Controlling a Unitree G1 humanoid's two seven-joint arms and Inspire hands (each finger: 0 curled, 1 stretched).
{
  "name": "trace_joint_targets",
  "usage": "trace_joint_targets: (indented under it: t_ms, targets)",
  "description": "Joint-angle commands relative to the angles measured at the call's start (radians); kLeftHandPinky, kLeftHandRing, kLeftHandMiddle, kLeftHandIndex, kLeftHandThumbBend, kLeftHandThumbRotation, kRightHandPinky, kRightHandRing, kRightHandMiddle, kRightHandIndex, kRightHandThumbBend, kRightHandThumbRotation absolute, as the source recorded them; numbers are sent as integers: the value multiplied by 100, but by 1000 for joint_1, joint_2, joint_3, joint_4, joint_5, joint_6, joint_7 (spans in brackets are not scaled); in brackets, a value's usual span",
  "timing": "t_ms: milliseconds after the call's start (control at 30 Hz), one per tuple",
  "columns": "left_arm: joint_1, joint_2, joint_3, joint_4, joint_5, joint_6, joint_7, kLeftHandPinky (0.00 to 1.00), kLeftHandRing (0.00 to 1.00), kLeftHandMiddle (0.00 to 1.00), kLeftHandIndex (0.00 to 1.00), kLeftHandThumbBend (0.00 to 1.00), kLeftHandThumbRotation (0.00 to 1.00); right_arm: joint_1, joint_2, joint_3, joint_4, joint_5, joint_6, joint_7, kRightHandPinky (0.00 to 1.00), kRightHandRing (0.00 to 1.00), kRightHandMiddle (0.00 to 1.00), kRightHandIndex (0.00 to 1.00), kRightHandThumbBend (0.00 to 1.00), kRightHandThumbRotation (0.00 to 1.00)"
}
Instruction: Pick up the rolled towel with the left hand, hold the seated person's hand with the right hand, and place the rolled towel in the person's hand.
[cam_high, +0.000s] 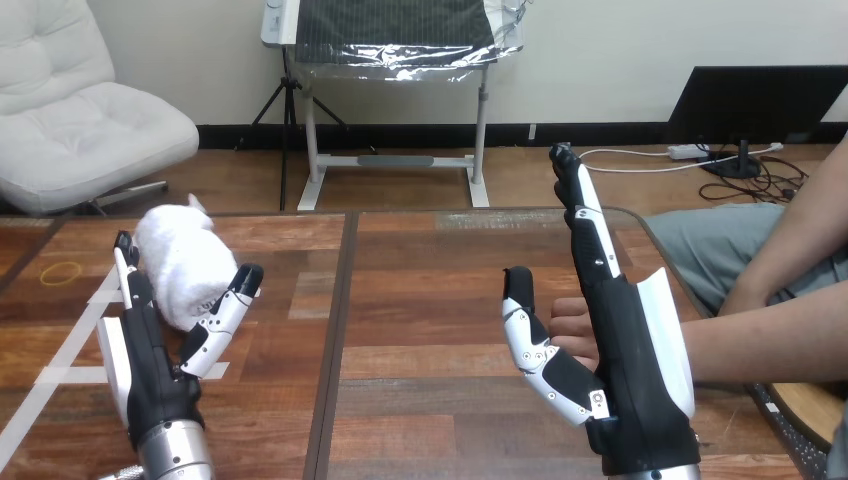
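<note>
The right hand (625, 370) is open, fingers straight up and thumb spread, and the person's hand (572, 322) rests on the table (430, 300) between thumb and palm, perhaps touching but not gripped. The left hand (150, 375) is open too. Its straight fingers and thumb flank the towel (185, 262), which lies further back on the left.

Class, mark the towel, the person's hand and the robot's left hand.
towel (182, 262), head view, its white middle.
person's hand (568, 323), head view, its fingers.
left hand (153, 380), head view, its black palm.
</note>
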Motion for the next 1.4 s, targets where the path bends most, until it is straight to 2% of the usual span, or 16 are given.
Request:
trace_joint_targets:
  t_ms: [0,733,933,1367]
  targets:
    - [-46,4,-6,-3,2,-32,-6,100,100,100,100,95,49,-76,24,-10,-6,13,-13,3,100,100,100,100,0,0]
    - [-61,13,-10,29,9,-58,-2,100,100,100,100,95,50,-91,27,-18,-2,6,-12,0,100,100,100,100,0,0]
    - [-61,15,-13,31,21,-63,7,100,100,100,100,94,50,-88,27,-18,-3,20,-9,7,100,100,100,100,0,0]
    - [-59,25,-27,42,60,-81,42,100,100,100,100,94,52,-85,29,-18,-4,15,-2,7,100,100,100,100,0,0]
